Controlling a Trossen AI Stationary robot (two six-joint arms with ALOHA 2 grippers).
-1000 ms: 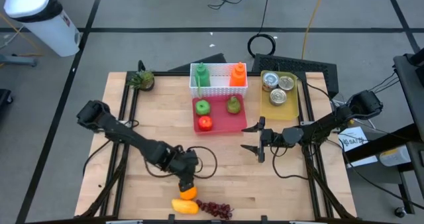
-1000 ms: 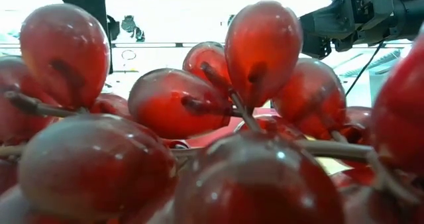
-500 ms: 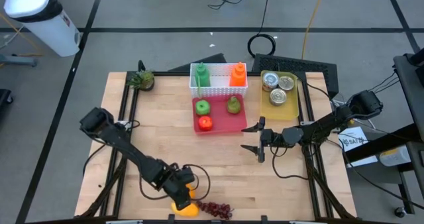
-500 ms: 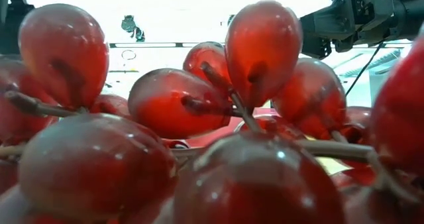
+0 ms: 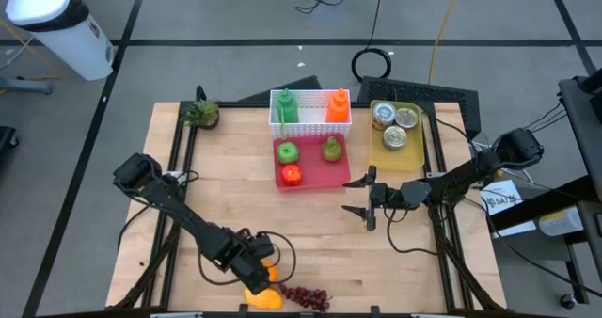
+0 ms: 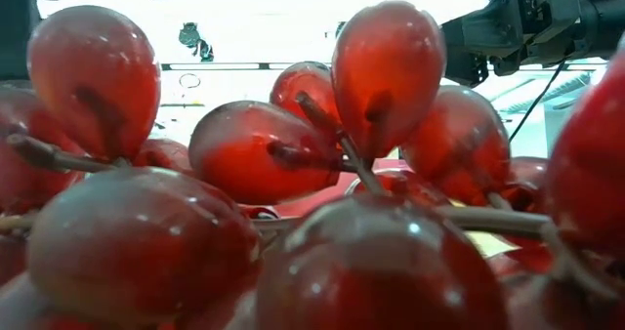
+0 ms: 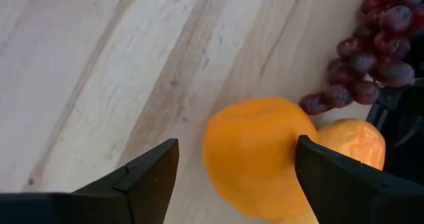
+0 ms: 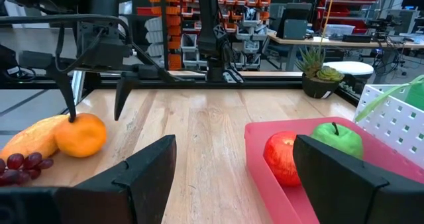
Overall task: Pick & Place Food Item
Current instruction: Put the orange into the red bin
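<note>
A toy orange (image 5: 269, 272) (image 7: 255, 154) (image 8: 80, 135) lies near the table's near edge. It rests against a yellow-orange elongated fruit (image 5: 263, 297) (image 7: 351, 141), with a bunch of dark red grapes (image 5: 306, 297) (image 7: 371, 58) beside them. My left gripper (image 5: 256, 273) (image 7: 236, 142) is open and points down, with one finger on each side of the orange. My right gripper (image 5: 360, 196) (image 8: 235, 139) waits open above mid-table, right of the red tray (image 5: 315, 167). The grapes (image 6: 312, 174) fill the low view. My left gripper comes at the orange from above with its fingers spread to either side. One finger (image 7: 331, 177) stands right at the orange's edge beside the yellow fruit. I cannot tell whether it touches. The orange rests on the table.
The red tray holds a green apple (image 5: 287, 151), a red apple (image 5: 292, 174) and a pear (image 5: 331, 150). Behind it stands a white basket (image 5: 310, 125) with two bottles. A yellow tray (image 5: 395, 156) of cans lies to the right, and a small plant (image 5: 200, 114) sits at the far left.
My left gripper has moved toward the table's near edge and slightly left, coming down around the orange. The orange, the yellow fruit and the grapes have stayed in place.
</note>
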